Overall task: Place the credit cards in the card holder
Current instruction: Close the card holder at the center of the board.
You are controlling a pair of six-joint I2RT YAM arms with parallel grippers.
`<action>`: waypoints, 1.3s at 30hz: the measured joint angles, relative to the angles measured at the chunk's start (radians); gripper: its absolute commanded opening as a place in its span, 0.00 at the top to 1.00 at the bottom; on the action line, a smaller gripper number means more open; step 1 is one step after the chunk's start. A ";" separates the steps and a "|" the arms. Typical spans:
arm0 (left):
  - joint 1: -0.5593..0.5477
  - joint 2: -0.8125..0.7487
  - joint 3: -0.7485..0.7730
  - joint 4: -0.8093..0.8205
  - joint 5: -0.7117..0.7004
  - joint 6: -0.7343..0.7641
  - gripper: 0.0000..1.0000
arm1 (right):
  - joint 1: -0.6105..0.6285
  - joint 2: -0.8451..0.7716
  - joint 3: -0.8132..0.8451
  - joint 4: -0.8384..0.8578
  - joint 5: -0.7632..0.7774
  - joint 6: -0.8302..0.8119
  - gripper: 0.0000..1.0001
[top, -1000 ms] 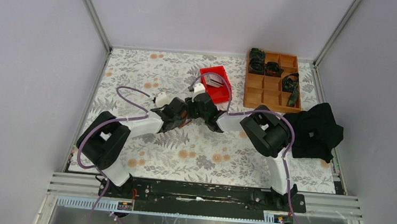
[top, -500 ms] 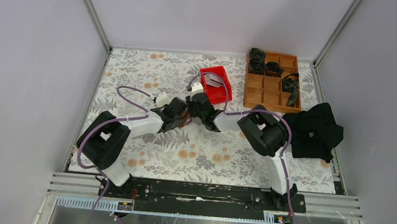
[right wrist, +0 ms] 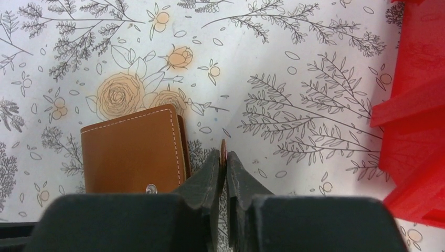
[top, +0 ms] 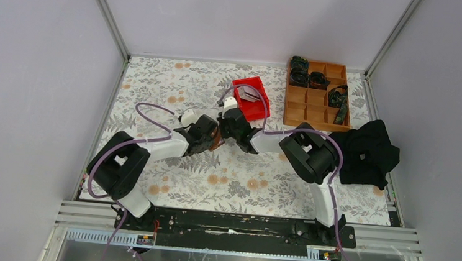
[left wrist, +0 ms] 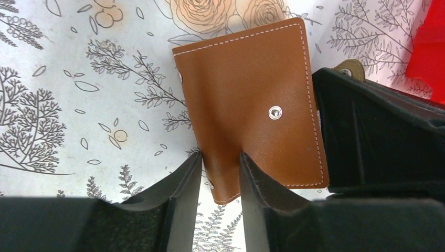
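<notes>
While clamped, wallet [left wrist: 252, 110] on table.

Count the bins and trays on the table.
2. The red bin sits mid-table toward the far side. The orange-brown compartment tray lies right of it, near the far right corner. The black cloth could hide something.
</notes>
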 measured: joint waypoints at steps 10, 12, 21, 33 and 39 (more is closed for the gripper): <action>-0.032 -0.024 0.006 -0.026 0.052 0.008 0.30 | 0.000 -0.123 -0.122 -0.045 -0.008 0.002 0.96; -0.034 -0.033 0.003 -0.037 0.059 0.007 0.29 | 0.000 -0.159 -0.158 -0.050 -0.008 0.008 0.96; -0.074 -0.087 -0.049 -0.034 0.077 -0.005 0.29 | 0.034 -0.313 -0.333 -0.051 0.012 0.048 0.95; -0.196 -0.091 -0.054 -0.014 0.114 -0.041 0.29 | 0.105 -0.417 -0.435 -0.106 0.097 0.109 0.93; -0.259 -0.144 -0.108 -0.003 0.125 -0.094 0.29 | 0.105 -0.436 -0.457 -0.116 0.118 0.138 0.93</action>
